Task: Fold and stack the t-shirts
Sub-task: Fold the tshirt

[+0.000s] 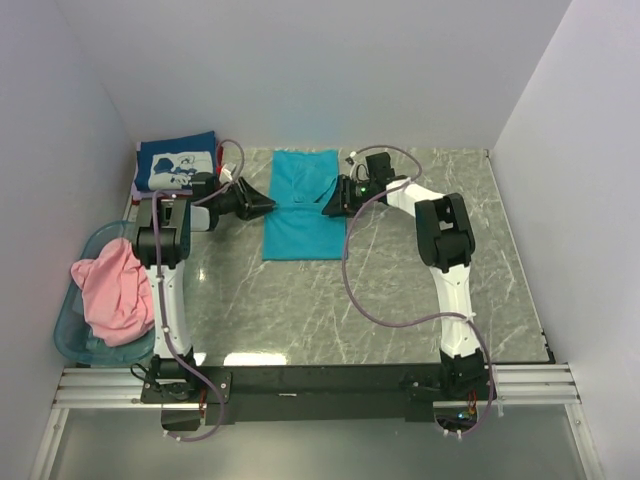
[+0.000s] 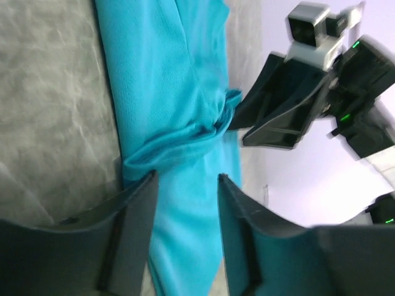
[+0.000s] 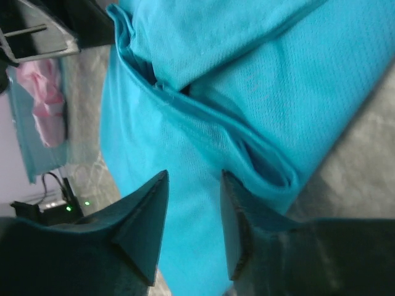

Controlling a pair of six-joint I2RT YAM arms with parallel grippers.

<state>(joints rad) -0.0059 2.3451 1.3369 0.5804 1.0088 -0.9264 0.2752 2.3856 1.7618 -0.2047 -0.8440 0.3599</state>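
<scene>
Teal tee (image 1: 300, 225) x1 | navy tee (image 1: 175, 160) x1 | pink tee (image 1: 112, 285) x1 | L grip (image 2: 186, 179), R grip (image 3: 194, 176): jaws apart

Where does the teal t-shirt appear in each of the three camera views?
Top external: the teal t-shirt lies at the far middle, partly folded.
Left wrist: it runs from the top centre down to the bottom.
Right wrist: it fills most of the picture.
Shared landmark: the grey marble table under it.

The teal t-shirt (image 1: 303, 205) lies flat, partly folded, at the far middle. The navy t-shirt (image 1: 178, 165), white print up, sits folded far left. The pink t-shirt (image 1: 115, 290) lies crumpled at the left.
</scene>
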